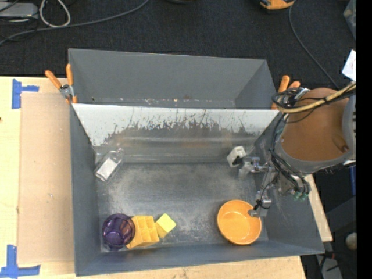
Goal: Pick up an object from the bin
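Gripper point(257, 207) is low in the bin point(174, 92), near the corner on the arm's side. Its tip is right at the rim of an orange bowl point(237, 224), on the rim edge nearest the arm. Can't tell whether it actually touches the rim. Can't tell whether the gripper is spread or closed either, the tip is too small and dark against the bowl.

Bowl is flat on the floor, mouth facing up, nothing inside. It's round, so no long axis to line up with. Most of it lies beyond the tip, away from the arm and toward the near wall.

Everything else is well away from the gripper, across the floor:
- purple cup point(118, 230), mouth up, in the far near-wall corner
- yellow blocks point(144, 232) touching the cup, on the gripper's side of it
- clear plastic piece point(107, 167) at the foot of the back wall
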